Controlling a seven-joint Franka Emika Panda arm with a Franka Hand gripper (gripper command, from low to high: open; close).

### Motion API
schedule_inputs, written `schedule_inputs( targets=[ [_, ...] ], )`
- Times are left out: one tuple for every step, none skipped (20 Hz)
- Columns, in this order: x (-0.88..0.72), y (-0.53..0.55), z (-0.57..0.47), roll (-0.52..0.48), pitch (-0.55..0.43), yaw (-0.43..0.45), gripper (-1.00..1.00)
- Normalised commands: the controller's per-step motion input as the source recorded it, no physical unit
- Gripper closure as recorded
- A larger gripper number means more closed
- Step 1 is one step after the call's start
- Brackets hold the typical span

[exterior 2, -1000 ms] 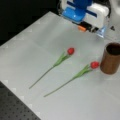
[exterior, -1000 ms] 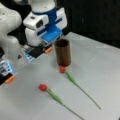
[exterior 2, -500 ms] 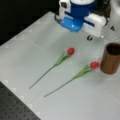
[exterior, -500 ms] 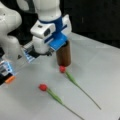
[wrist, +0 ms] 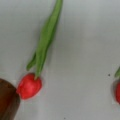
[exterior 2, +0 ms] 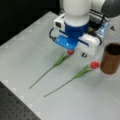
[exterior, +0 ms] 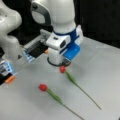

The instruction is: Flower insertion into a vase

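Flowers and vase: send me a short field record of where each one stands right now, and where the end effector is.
vase: upright, no flower in it
flower by the vase: lying flat on the table, red head beside the vase
other flower: lying flat, roughly parallel, red head at the end effector's lower edge in a front view
end effector: above the flower heads, neither flower lifted

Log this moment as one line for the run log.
gripper: above the flower heads, holding nothing seen | two tulips: flat on table | vase: upright, empty
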Motion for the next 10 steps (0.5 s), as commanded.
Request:
schedule_inputs(
  targets=[
    [0.48, -0.08, -0.23, 0.135, 0.242, -0.025, -1.0],
    [0.39, -0.09, -0.14, 0.129, 0.225, -0.014, -1.0],
    [0.35, -0.09, -0.15, 0.116, 0.191, 0.015, -1.0],
    [0.36, -0.1, -0.22, 0.093, 0.16, 0.033, -1.0],
    [0.33, -0.09, -0.28, 0.081, 0.125, 0.036, -1.0],
    [0.27, -0.08, -0.26, 0.077, 0.105, 0.037, -1.0],
    [0.25, -0.07, -0.24, 0.076, 0.092, 0.036, -1.0],
    [0.23, -0.06, -0.22, 0.076, 0.08, 0.035, -1.0],
    [0.21, -0.06, -0.16, 0.075, 0.068, 0.032, -1.0],
    [0.18, -0.05, -0.13, 0.07, 0.065, 0.021, -1.0]
  ],
)
